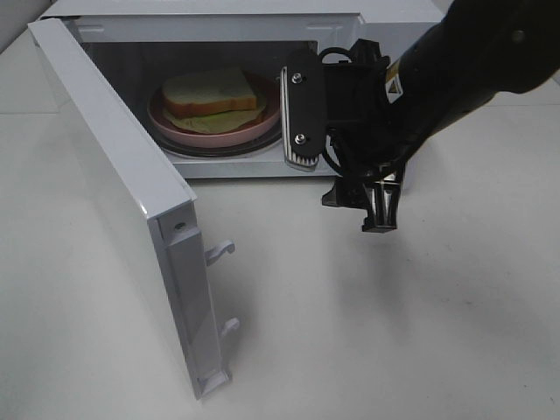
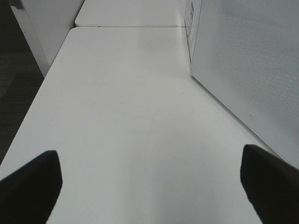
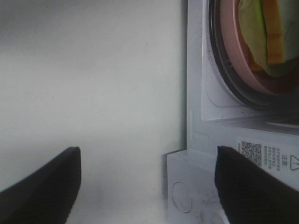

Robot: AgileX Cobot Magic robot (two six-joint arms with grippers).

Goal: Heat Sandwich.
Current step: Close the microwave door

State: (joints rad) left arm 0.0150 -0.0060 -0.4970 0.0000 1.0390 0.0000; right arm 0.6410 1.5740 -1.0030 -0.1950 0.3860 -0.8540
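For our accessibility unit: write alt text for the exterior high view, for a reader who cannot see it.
A sandwich on a pink plate sits inside a white microwave whose door stands wide open. The right end effector, open and empty, hangs just in front of the opening above the white table.

This looks like a robotics lab or test room rather than a home kitchen: a white microwave [image 1: 210,26] stands on a plain white table [image 1: 367,332] butted against a second table [image 2: 131,14] of the same kind, a black robot arm [image 1: 472,61] reaches over it, and dark grey carpet [image 2: 14,93] covers the floor beside a bare white panel [image 2: 51,28]
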